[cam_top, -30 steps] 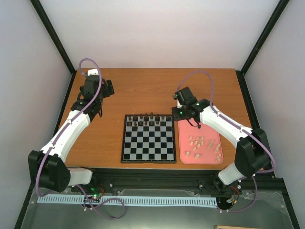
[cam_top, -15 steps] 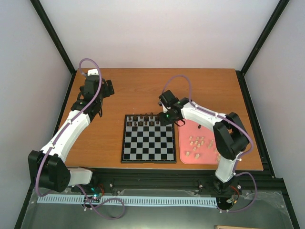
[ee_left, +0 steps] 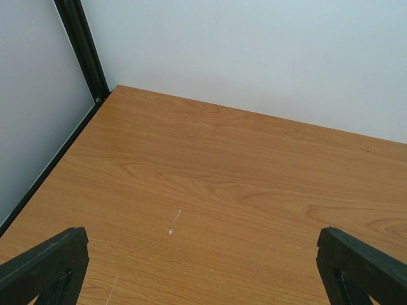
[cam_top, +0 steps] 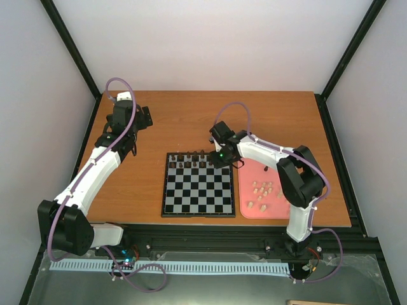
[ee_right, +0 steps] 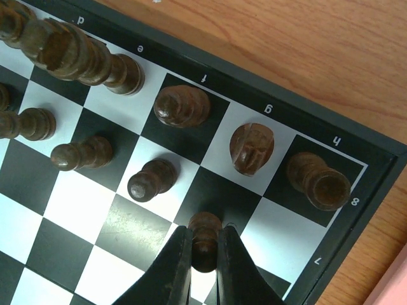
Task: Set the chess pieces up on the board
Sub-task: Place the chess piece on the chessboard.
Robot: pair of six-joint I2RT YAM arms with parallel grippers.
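The board (cam_top: 197, 197) lies flat at the table's middle, with several dark chess pieces (cam_top: 194, 160) along its far rows. My right gripper (ee_right: 205, 244) is shut on a dark pawn (ee_right: 205, 223) just over a black square near the board's far right corner. Beyond it stand a dark rook (ee_right: 318, 181), knight (ee_right: 251, 147) and bishop (ee_right: 181, 106), and to its left another pawn (ee_right: 151, 180). From above, the right gripper (cam_top: 219, 159) hangs over that corner. My left gripper (ee_left: 203, 267) is open over bare table at the far left (cam_top: 141, 118).
A pink tray (cam_top: 245, 184) lies right of the board and holds several pale pieces (cam_top: 267, 189). The right arm's elbow (cam_top: 299, 181) leans over the tray's right side. Black frame posts (ee_left: 79, 47) line the table's edges.
The right gripper has swung left from above the tray's far end to the board's far right corner, staying shut. The left arm has not moved.
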